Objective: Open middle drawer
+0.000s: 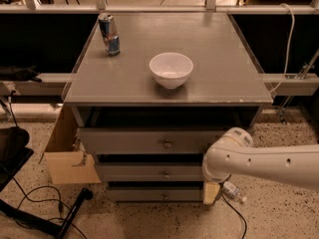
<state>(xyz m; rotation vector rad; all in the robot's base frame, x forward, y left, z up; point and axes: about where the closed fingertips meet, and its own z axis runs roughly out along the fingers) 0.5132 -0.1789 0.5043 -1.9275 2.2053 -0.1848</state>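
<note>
The pincer hangs low at the right end of the cabinet front, under the white arm that reaches in from the right. Only its cream tip shows; whether it is open, shut or holding anything cannot be told. Just left of it is the lowest drawer. Above that sits the middle drawer, its small round knob at centre, left of the arm's joint, with the top drawer over it. On the grey tabletop stand a white bowl and, far left, a can. A cardboard box leans at the cabinet's left.
</note>
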